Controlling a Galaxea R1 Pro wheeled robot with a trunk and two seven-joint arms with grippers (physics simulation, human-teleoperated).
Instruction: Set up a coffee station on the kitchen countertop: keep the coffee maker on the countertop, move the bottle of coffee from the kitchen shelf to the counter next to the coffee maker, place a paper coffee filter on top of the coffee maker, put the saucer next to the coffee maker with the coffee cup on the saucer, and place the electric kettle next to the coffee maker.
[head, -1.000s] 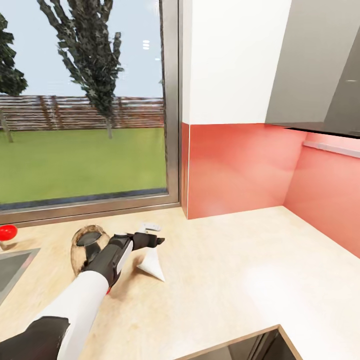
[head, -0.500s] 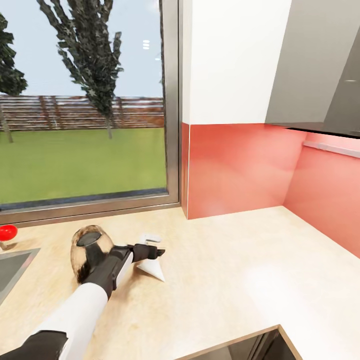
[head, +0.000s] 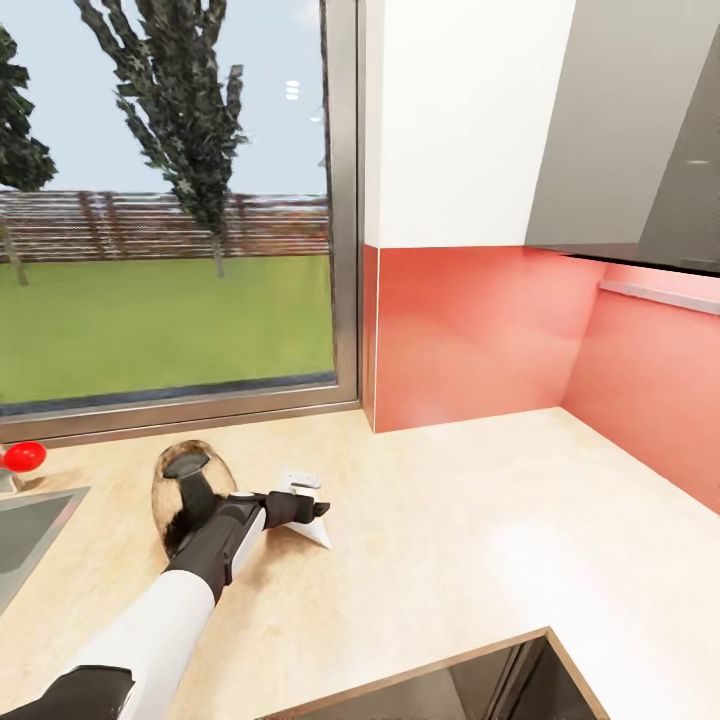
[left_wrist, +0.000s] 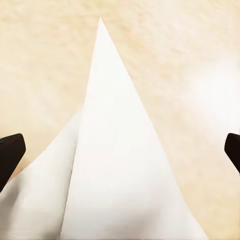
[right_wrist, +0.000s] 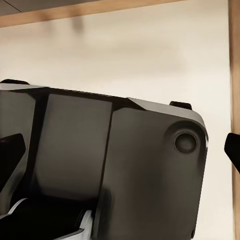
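The paper coffee filter (head: 313, 533), a white pointed cone, lies flat on the light-wood kitchen countertop (head: 480, 520) near the window. My left gripper (head: 318, 511) reaches down over its wide end. In the left wrist view the filter (left_wrist: 115, 195) lies between the two black fingertips (left_wrist: 10, 152), which stand far apart at the frame's edges, so the left gripper (left_wrist: 120, 150) is open around it. My right gripper (right_wrist: 120, 150) is open too, with nothing between its fingers, and faces a dark part of the robot's own body (right_wrist: 115, 165).
A brownish see-through rounded vessel (head: 180, 490) sits behind my left forearm, and a small white-grey object (head: 300, 481) lies just beyond the filter. A steel sink (head: 30, 530) and a red knob (head: 22, 456) are at the left. A dark open space lies at the near edge.
My left gripper has dropped lower over the filter's wide end. The whole head view has shifted slightly, so the camera moved.
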